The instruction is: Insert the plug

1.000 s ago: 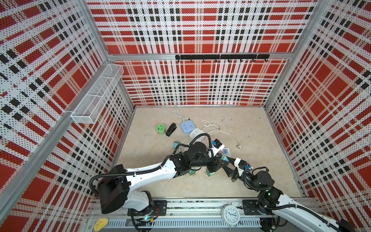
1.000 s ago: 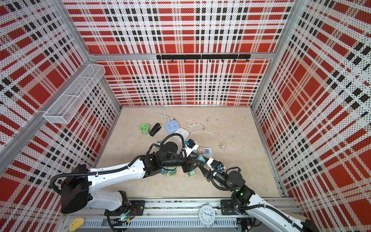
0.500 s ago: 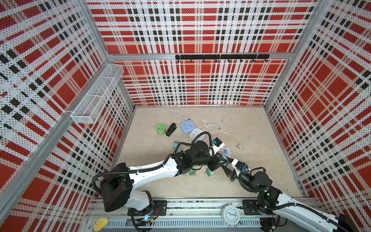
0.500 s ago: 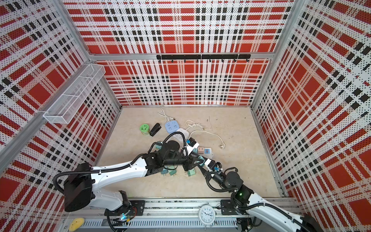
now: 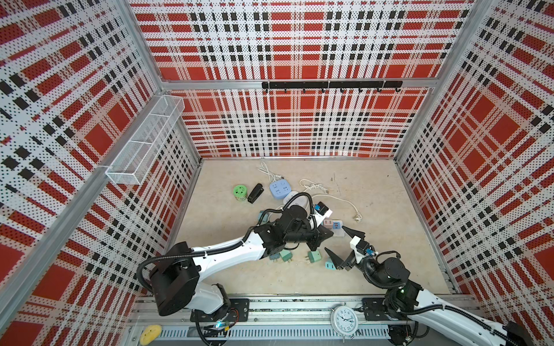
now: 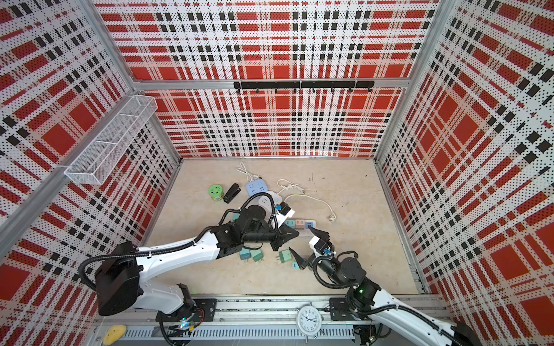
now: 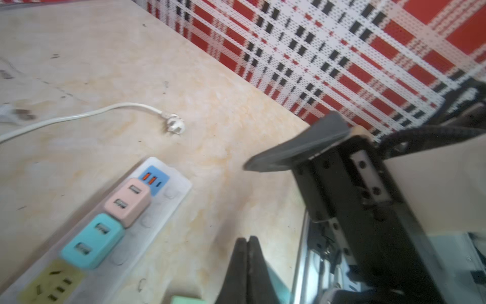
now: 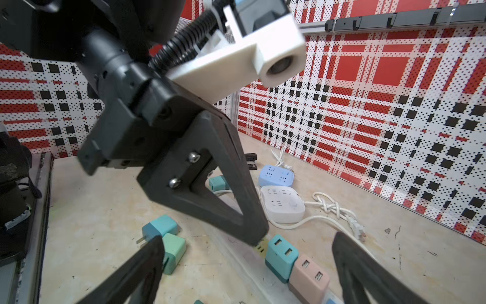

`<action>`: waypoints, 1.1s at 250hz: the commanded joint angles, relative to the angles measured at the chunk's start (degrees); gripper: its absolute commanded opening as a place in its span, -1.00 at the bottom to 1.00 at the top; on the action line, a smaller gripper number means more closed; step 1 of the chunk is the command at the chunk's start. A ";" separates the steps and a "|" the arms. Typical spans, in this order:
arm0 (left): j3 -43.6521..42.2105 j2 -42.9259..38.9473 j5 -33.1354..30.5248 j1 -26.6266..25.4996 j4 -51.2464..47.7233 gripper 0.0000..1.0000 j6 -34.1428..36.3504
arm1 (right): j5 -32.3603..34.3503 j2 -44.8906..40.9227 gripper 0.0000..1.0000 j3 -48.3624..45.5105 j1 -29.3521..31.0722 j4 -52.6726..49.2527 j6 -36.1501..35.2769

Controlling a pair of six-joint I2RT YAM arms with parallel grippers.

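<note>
Left arm reaches from 7 o'clock toward centre, left gripper pinched closed. Right arm extends from 5 o'clock, right gripper spread wide, pointing 10 o'clock.

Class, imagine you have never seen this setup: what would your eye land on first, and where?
The red plaid walls all around strike first. In the middle, over a white power strip carrying a teal adapter and a pink adapter, the left gripper is shut, tip pointing mostly sideways to the right, while the right gripper gapes open beside it. Several loose adapters lie scattered on the floor near the strip.
</note>
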 commanded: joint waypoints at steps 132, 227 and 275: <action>-12.87 -11.20 -12.82 9.57 9.52 0.43 -1.40 | 13.54 5.02 0.59 10.75 0.79 -25.50 31.28; -17.31 -20.18 -19.91 9.46 10.16 0.55 -0.47 | 18.69 21.82 0.54 26.31 24.54 -61.89 57.26; -18.98 -25.26 -21.39 9.04 10.13 0.56 -0.53 | 15.07 28.42 0.54 31.00 31.60 -69.57 64.19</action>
